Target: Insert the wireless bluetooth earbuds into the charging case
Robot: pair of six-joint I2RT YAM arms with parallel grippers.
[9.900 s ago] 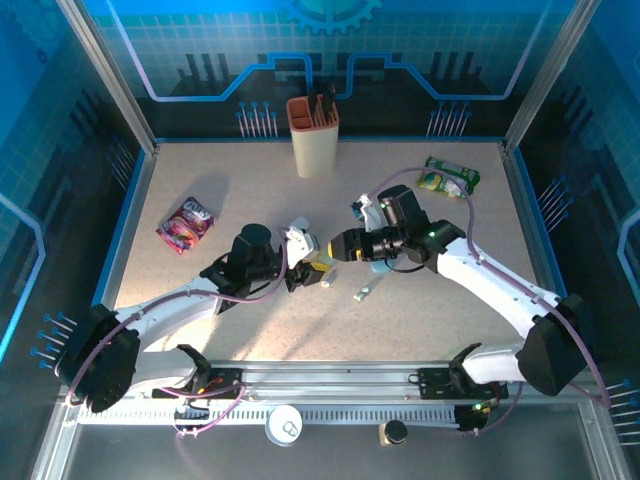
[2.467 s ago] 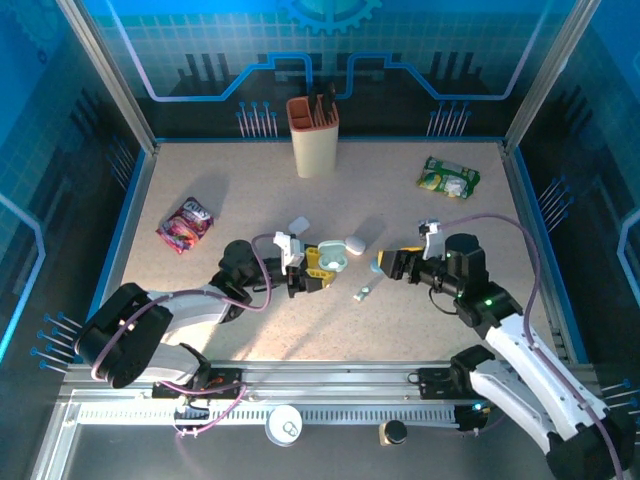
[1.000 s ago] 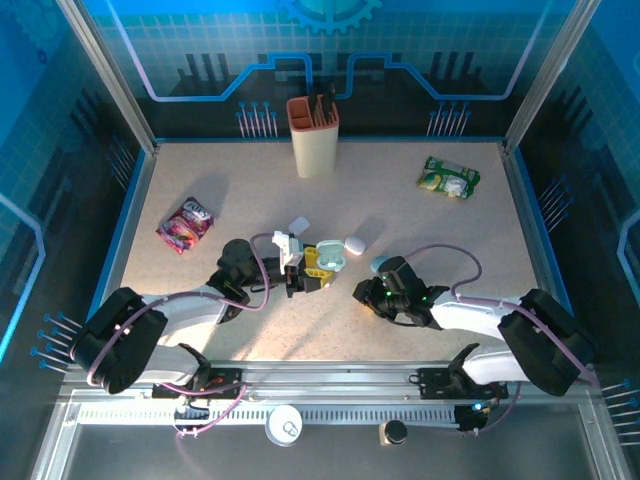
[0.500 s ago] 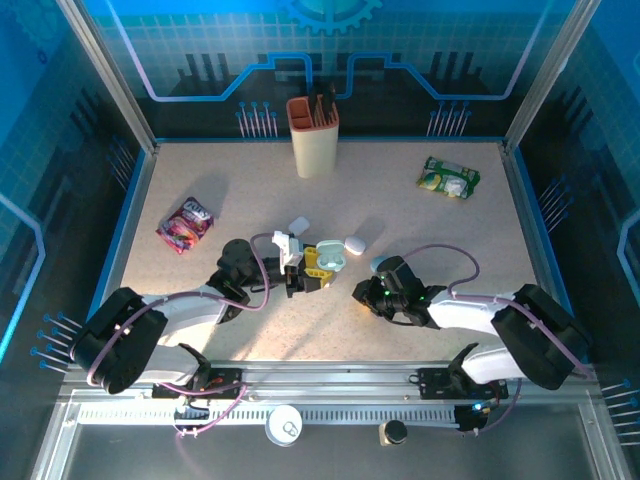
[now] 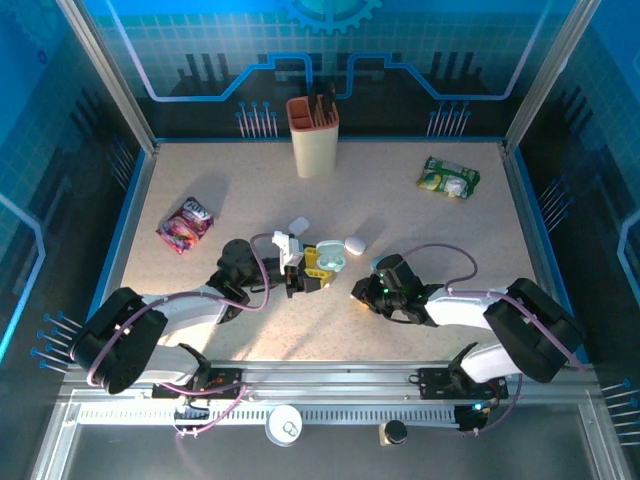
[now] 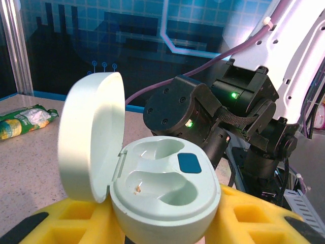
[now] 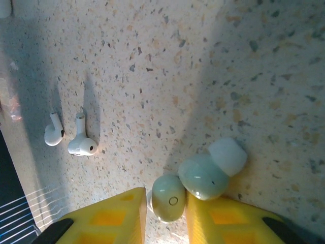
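The charging case is pale mint and pebble-shaped. Its lid stands open and both wells are empty. My left gripper is shut on it between yellow pads, just left of the table's middle. My right gripper is down at the tabletop with a pale mint earbud pinched between its yellow fingers. That bud's round body and pale tip stick out past the right pad. In the top view the right gripper sits close to the right of the case. Two white stemmed earbuds lie to the left.
A beige holder stands at the back centre. A snack bag lies at the left and a green packet at the back right. A white closed case and a small white piece lie just behind the grippers.
The right gripper has narrowed its jaws onto the pale mint earbud and come down to the tabletop. The left arm and the open case have stayed still.
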